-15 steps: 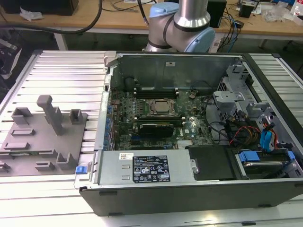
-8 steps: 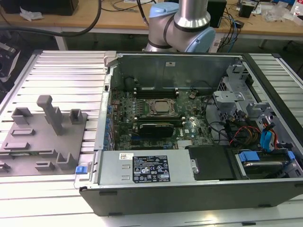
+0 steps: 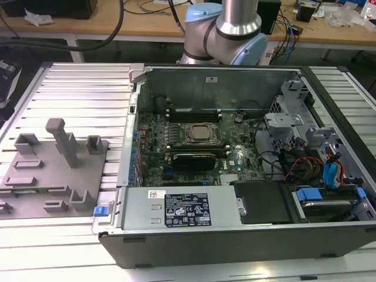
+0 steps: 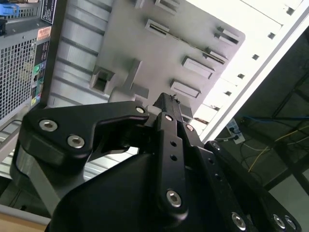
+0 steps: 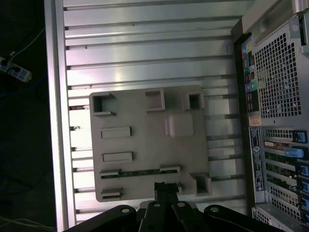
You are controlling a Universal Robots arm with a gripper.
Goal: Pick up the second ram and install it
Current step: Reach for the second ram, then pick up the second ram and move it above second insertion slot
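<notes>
Gripper point(image 5: 165, 187) over grey fixture plate point(image 5: 145, 121) edge, fingers point(image 5: 160, 192) closed together, empty. 2nd ram point(image 5: 140, 172) lies in plate slot nearby.

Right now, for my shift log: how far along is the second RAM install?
Nothing of this step looks done: the second ram lies in its gray fixture outside the case. In hand: nothing; the gripper, shut, hovers over the fixture near the stick. Left: both the pick-up and seating it on the motherboard.
</notes>
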